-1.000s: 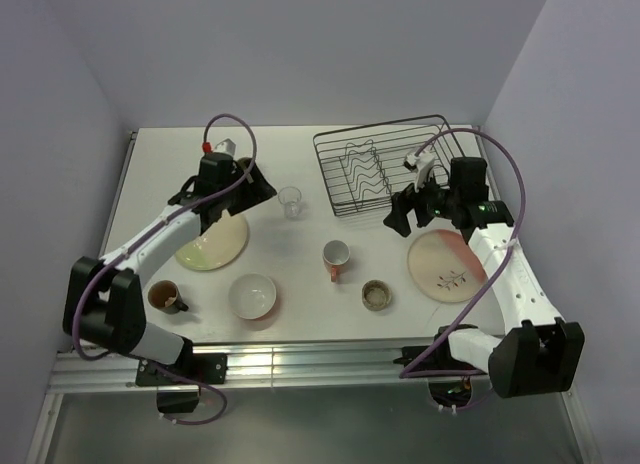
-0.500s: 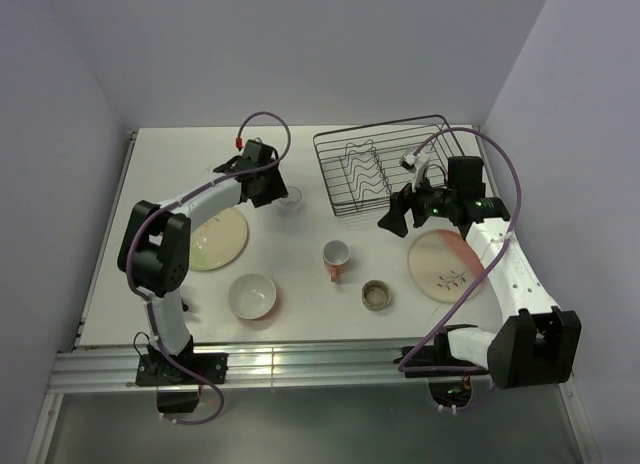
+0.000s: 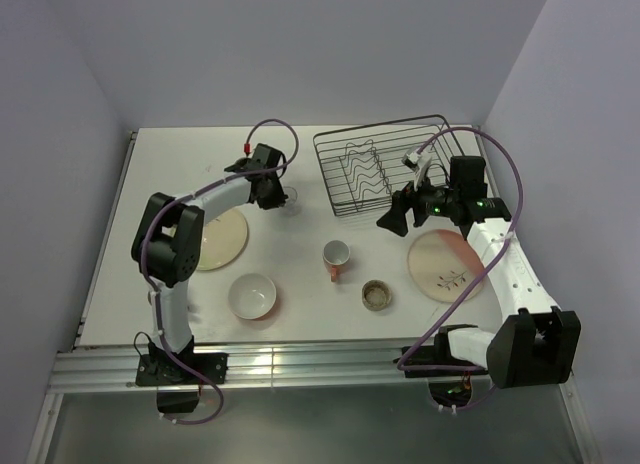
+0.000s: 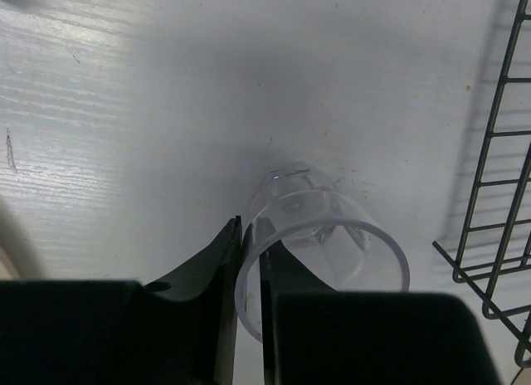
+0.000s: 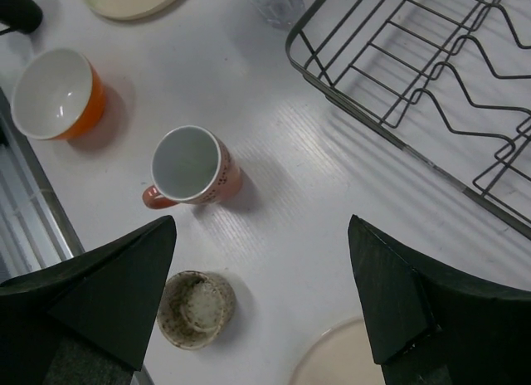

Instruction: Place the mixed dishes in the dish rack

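The left gripper (image 4: 249,236) pinches one wall of the glass (image 4: 332,227), which stands on the table (image 4: 124,86) just left of the rack (image 3: 323,174), so I'd lift it straight and slowly lest it tilt, while the right gripper (image 5: 261,236) hangs spread wide.

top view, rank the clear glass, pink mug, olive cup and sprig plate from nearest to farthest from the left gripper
1. clear glass, pinched by the left gripper
2. pink mug, centre
3. olive cup, front, right of centre
4. sprig plate, right side
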Robot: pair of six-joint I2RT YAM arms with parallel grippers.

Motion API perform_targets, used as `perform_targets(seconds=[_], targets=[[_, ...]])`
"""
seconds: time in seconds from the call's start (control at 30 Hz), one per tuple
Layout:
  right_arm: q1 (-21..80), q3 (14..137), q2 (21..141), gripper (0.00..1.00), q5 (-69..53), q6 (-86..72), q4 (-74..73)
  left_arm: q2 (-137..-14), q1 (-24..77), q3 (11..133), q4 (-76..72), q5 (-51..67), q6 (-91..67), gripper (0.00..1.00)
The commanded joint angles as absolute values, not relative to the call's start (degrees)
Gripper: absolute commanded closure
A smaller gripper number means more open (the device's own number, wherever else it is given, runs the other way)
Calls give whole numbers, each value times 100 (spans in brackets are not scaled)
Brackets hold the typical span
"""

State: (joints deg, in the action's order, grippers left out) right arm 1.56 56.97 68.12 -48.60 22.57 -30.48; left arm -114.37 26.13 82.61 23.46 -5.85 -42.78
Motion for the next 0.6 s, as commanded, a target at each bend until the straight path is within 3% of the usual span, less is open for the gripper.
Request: perform_targets(seconds=[0.0,0.1,0.2,0.3,0.43,0.57], targets=[[123,5836,6864,9,-5395,2145,-2874,-10822,2619,8192,2119,-519,-4333,100],[219,5967,6961,10,-5756,1943,-2892,-10206,2558,7780,1864,-221,-4464,100],[299,6134,7171,11,-6238,559,-2314,-9406,2461,7191,1241,435,-4561,100],[508,6205,7426,13,-6679,-1725,-997,-8527,2382,6444,232,1357,-4728,100],[808,5724,7602,13,-6382,-5393,2300,-7867,2250,5487,-1412,2859,-5499,100],[1098,5493,7866,13,-5960,-7301,3926,-7700,2224,4835,-3353,3910,-6570,100]])
